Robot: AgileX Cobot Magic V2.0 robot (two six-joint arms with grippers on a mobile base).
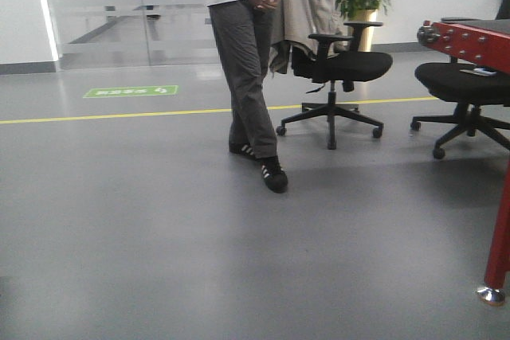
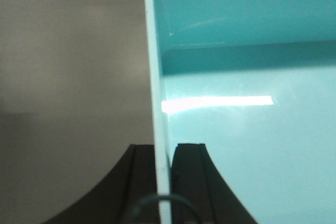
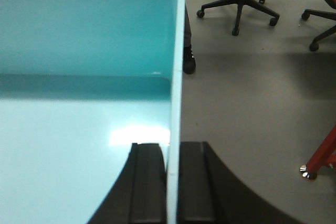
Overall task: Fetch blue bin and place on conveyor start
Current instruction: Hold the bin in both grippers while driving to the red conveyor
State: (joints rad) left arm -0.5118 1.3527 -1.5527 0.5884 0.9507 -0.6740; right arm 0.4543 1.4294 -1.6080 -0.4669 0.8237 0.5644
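left gripper (image 2: 165, 147): matte black fingers (image 2: 140, 182), flat inner faces, bases flaring outward in curves, thin dark cable loop (image 2: 137, 206) at the base. right gripper (image 3: 170, 144): same black curved-base fingers (image 3: 147, 182).

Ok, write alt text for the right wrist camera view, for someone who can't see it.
The right gripper is shut on a side wall of the blue bin, whose bare aqua interior fills the left of the frame. Beyond it are grey floor, a black shoe, office chair bases and a red frame leg.
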